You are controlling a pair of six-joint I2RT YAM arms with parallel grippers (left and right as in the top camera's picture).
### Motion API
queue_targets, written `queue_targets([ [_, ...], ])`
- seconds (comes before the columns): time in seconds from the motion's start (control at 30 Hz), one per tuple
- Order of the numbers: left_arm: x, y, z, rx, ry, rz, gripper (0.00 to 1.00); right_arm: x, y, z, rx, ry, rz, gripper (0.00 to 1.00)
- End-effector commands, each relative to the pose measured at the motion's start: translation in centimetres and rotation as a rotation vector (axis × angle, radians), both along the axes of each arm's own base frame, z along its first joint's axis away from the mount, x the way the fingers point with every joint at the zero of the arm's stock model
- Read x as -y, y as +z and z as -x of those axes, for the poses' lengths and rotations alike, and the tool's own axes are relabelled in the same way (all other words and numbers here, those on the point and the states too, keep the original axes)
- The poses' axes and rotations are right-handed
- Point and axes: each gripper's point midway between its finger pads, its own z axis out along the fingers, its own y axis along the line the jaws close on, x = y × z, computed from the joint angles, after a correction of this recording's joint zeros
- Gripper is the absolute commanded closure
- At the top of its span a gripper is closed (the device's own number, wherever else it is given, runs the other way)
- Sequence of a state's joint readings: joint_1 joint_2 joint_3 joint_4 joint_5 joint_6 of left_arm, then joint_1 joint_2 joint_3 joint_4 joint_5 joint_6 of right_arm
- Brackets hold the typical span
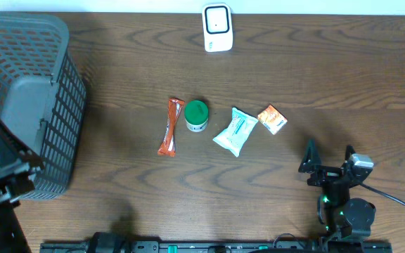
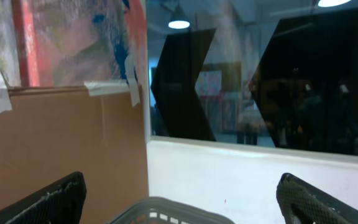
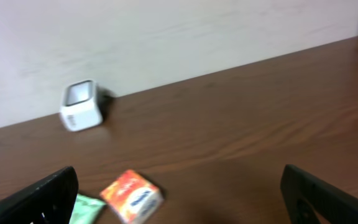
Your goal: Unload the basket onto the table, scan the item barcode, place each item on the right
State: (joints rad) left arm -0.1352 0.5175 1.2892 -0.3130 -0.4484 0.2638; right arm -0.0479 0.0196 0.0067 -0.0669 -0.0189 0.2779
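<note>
- Overhead: four items lie in a row mid-tabletop (image 1: 118,63). From left they are a long orange-red packet (image 1: 171,126), a green-lidded jar (image 1: 196,115) just beside it, a pale teal pouch (image 1: 235,131), and a small orange packet (image 1: 272,119) near the pouch's upper corner.
- Overhead: the white scanner (image 1: 217,28) stands at the far edge, well apart from the row. Bare wood lies between the two.
- Overhead: a grey mesh basket (image 1: 55,98) fills the far left corner.
- Overhead: my right jaws sit at the near right, spread wide and empty, pointing up-table. The small orange packet is the nearest item, not touching.
- Overhead: my left jaws hang over the basket's near edge, spread and empty.
- Left wrist: the left fingertips (image 2: 48,202) show at both lower corners, wide apart, with the basket rim low between them. The camera looks level at a brown cardboard panel (image 2: 61,143), a white wall (image 2: 241,180) and a dark window (image 2: 303,81).
- Right wrist: the right fingertips (image 3: 36,199) are at the lower corners, far apart, with nothing between them. The small orange packet lies ahead to the left, with the pouch's edge beside it. The scanner stands further back against the wall.
</note>
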Motion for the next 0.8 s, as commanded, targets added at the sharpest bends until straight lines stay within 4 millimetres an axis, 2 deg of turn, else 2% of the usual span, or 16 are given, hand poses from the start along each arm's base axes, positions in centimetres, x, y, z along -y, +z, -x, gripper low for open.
queue_targets([
  [0.0, 1.6, 0.2, 0.8, 0.035, -0.092, -0.056, 0.02, -3.1, 0.1, 0.1, 0.000, 0.166, -0.093, 0.01],
  [0.07, 2.2, 0.3, 1.5, 0.055, -0.127, -0.072, 0.02, -4.8, 0.2, 0.5, -0.001, 0.268, -0.100, 0.01],
  [0.17, 2.0, 0.6, 3.4, 0.101, -0.127, -0.071, 0.02, -7.8, 0.5, 1.4, -0.010, 0.443, -0.115, 0.01],
  [0.33, 1.7, 0.5, 6.3, 0.173, -0.123, -0.067, 0.02, -8.9, 1.0, 2.1, -0.069, 0.486, -0.138, 0.01],
  [0.5, 1.4, 0.3, 8.9, 0.257, -0.119, -0.064, 0.02, -9.2, 4.1, 2.1, -0.115, 0.484, -0.157, 0.01],
  [0.67, 1.3, -0.5, 10.0, 0.308, -0.116, -0.061, 0.02, -9.5, 6.6, 0.7, -0.272, 0.447, -0.161, 0.01],
  [0.77, 1.2, -1.0, 10.3, 0.338, -0.109, -0.056, 0.02, -10.8, 7.5, -0.8, -0.402, 0.449, -0.139, 0.01],
])
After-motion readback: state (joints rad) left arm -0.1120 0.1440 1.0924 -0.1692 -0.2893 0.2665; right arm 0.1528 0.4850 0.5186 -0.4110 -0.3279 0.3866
